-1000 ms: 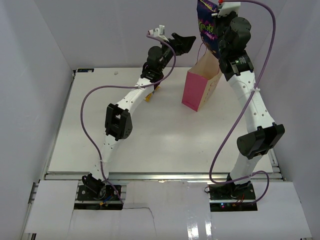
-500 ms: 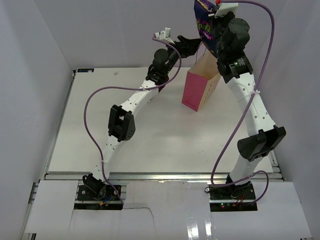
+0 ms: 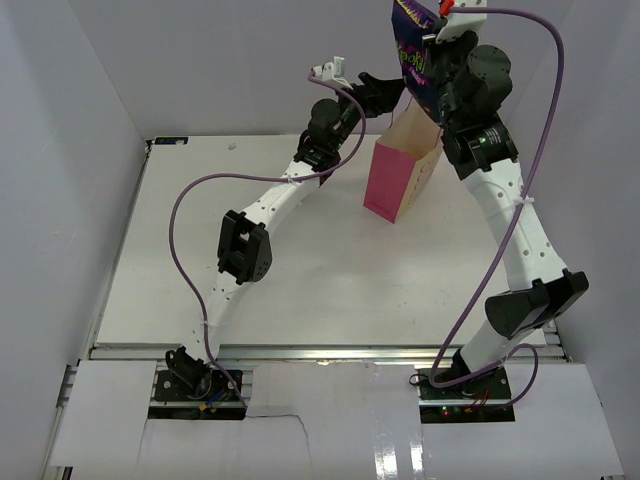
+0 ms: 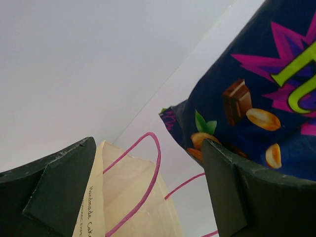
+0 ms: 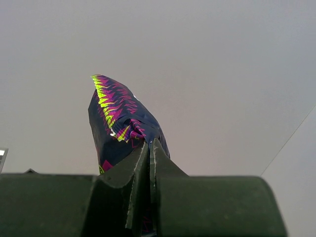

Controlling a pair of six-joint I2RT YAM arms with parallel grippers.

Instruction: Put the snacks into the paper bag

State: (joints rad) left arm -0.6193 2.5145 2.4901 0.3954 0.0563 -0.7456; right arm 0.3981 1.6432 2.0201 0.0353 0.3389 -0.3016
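Observation:
The pink paper bag [image 3: 393,182] stands upright at the back of the table, mouth open. Above it hangs the dark blue-purple snack bag [image 3: 412,55], and my right gripper [image 3: 436,24] is shut on its top edge. In the right wrist view the crinkled snack bag [image 5: 118,118] is pinched between the closed jaws of the right gripper [image 5: 149,148]. My left gripper [image 3: 386,84] is open just left of the bag's mouth. In the left wrist view the tan inside of the paper bag [image 4: 133,192], a pink handle [image 4: 157,153] and the snack bag [image 4: 256,89] lie between and beyond the spread left gripper [image 4: 148,190].
White walls close in the white table [image 3: 250,300] on the left, back and right. Purple cables [image 3: 180,230] loop off both arms. The left arm stretches diagonally across the table's left half; the right arm rises along the right edge.
The left arm moved slightly right, keeping its open gripper beside the paper bag's mouth. The right arm shifted slightly right, still holding the snack bag above the paper bag.

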